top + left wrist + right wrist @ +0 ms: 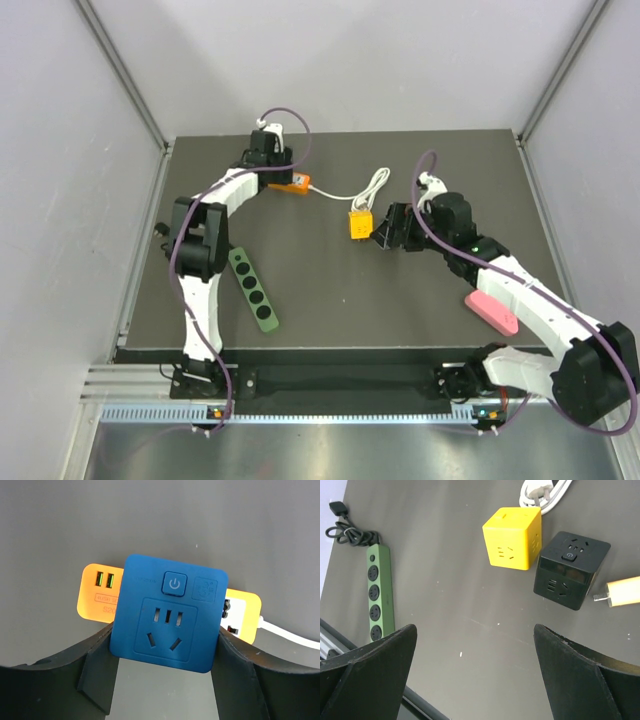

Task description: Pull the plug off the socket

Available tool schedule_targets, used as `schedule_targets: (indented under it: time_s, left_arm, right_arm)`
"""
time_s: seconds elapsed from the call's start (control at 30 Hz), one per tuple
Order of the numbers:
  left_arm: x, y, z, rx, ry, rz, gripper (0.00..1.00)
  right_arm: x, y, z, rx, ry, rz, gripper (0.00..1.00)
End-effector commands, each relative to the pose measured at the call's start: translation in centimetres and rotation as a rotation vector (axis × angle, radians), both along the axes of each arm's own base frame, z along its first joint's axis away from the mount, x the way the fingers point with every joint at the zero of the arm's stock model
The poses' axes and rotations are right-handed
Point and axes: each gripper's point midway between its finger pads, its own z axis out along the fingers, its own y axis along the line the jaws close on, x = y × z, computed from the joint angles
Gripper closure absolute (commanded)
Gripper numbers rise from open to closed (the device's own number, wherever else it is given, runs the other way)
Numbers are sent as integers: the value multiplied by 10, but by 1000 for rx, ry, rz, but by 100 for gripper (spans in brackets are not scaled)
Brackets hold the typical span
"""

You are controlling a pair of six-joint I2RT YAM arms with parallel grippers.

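Left claw [165, 635] is pinching the blue square plug-in adapter [170, 612], with its fingers [97, 667] pressing on both side edges. The adapter is facing the left wrist camera, power button on top and outlet slots below. It is sitting plugged on the flat orange socket block [97, 597] and covering its middle, so orange is showing on both sides and the USB ports are visible at the left end. The socket block is lying at the far left of the dark grey surface [400, 300]. A white cable [372, 185] is running off its right end toward the centre.

Right claw [475, 627] is spread wide, hanging above the surface mid-table. Ahead of it, a yellow cube socket [512, 537] and a black cube socket [570, 570] are sitting just beside each other. A tan plug [625, 591] is pointing its prongs at the black one.

A green four-outlet power strip [253, 290] is lying beside the left arm, with its black cord [347, 530] bundled at the far end. A pink oblong object [492, 312] is lying next to the right forearm.
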Motion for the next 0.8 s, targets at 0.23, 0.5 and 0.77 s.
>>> schedule_targets:
  time_s: [0.23, 0.5, 0.77]
  left_arm:
    - [-68, 6, 39, -117, -12, 137, 100]
    - [-145, 6, 27, -102, 88, 299, 100]
    - [-193, 14, 34, -108, 59, 449, 100]
  right_arm:
    - [21, 17, 30, 29, -51, 80, 0]
    - [30, 96, 27, 105, -24, 229, 4]
    - [47, 179, 11, 236, 49, 325, 44]
